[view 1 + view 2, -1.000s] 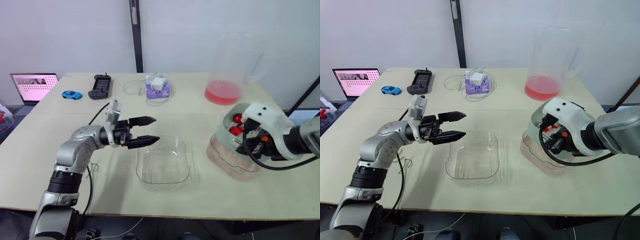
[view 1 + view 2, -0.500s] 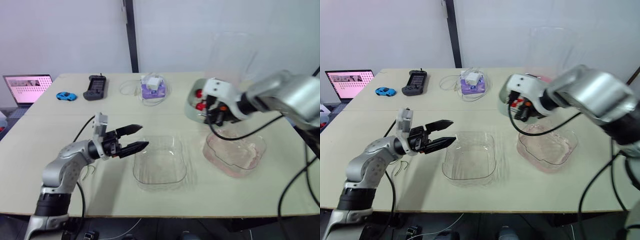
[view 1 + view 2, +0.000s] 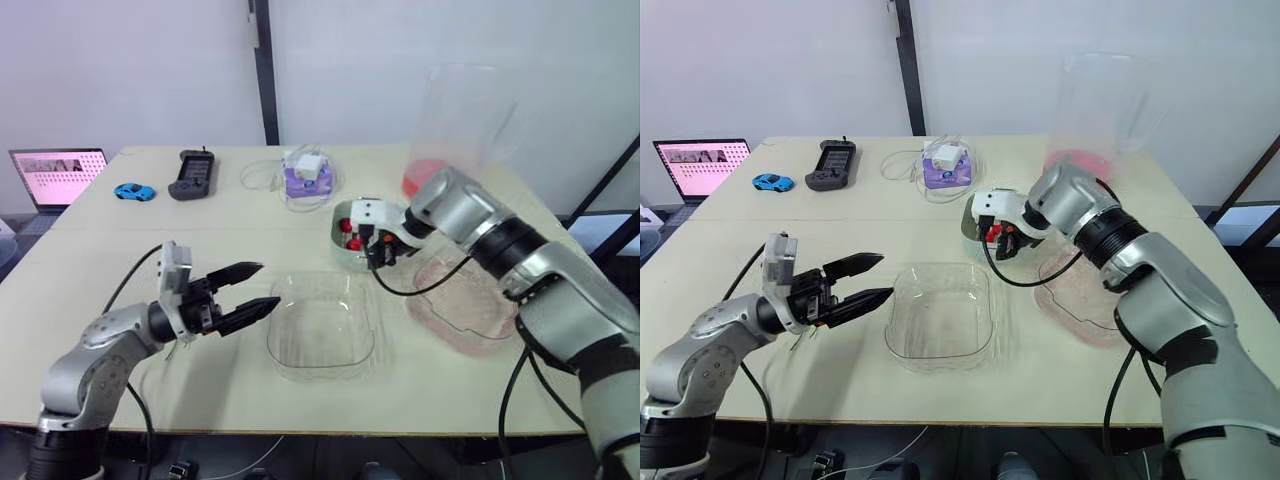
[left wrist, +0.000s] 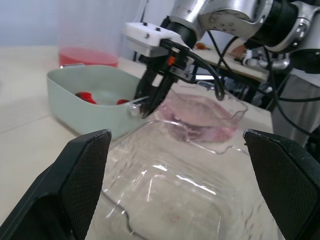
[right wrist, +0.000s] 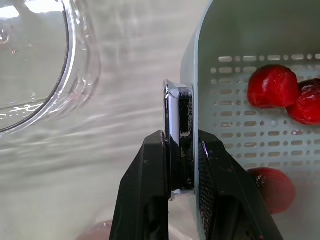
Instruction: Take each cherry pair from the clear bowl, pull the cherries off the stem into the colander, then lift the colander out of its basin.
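Pinching rim tab of pale green perforated plastic colander (image 3: 345,213) with right gripper (image 5: 181,143), out of translucent pink basin (image 3: 470,312), just beside clear plastic bowl (image 3: 322,328). Could tip or slip from one-edge grip, spilling round red cherries (image 5: 272,85). Holding left gripper (image 3: 270,285) spread, empty, near bowl.

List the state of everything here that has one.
Colander: out of the basin, held by its handle.
Cherries: loose in the colander.
Basin: no colander in it.
Bowl: empty.
Right gripper: shut on the colander handle.
Left gripper: open, empty.
Pitcher: upright, some red liquid.
Laptop: open, screen lit.
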